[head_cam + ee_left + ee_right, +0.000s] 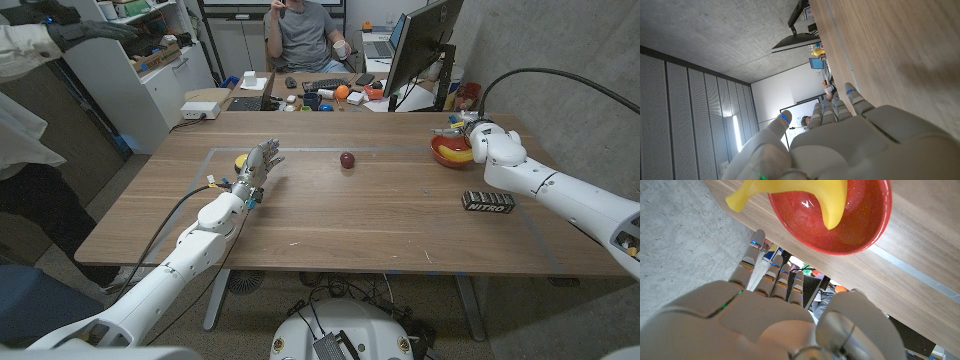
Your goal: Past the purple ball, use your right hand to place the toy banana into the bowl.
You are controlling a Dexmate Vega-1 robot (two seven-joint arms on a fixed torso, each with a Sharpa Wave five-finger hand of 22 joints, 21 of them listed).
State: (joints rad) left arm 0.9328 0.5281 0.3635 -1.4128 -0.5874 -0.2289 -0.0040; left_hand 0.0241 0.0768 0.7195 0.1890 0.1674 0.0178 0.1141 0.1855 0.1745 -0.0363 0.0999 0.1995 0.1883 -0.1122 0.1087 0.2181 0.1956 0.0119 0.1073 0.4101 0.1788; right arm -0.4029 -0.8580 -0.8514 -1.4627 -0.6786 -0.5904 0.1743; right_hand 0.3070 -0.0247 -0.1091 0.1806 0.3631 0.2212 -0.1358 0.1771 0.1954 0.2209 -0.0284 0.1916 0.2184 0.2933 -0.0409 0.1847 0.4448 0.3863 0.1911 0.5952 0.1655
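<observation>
Banana: the yellow toy banana (805,192) is lying in the red bowl (447,152), one end sticking out over the rim.
Right hand: the right hand (478,133) is hovering beside the bowl, fingers extended, gripping nothing.
Left hand: the left hand (257,170) is standing open, fingers spread and empty.
Ball: the dark purple ball (347,160) is sitting mid-table.
Box: a black box (488,201) is lying near the right forearm.

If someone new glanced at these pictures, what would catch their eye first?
Probably the red bowl at the table's far right, the yellow toy banana lying in it, with the right hand beside it. Then the small dark ball alone mid-table, and the left hand raised with fingers spread.
</observation>
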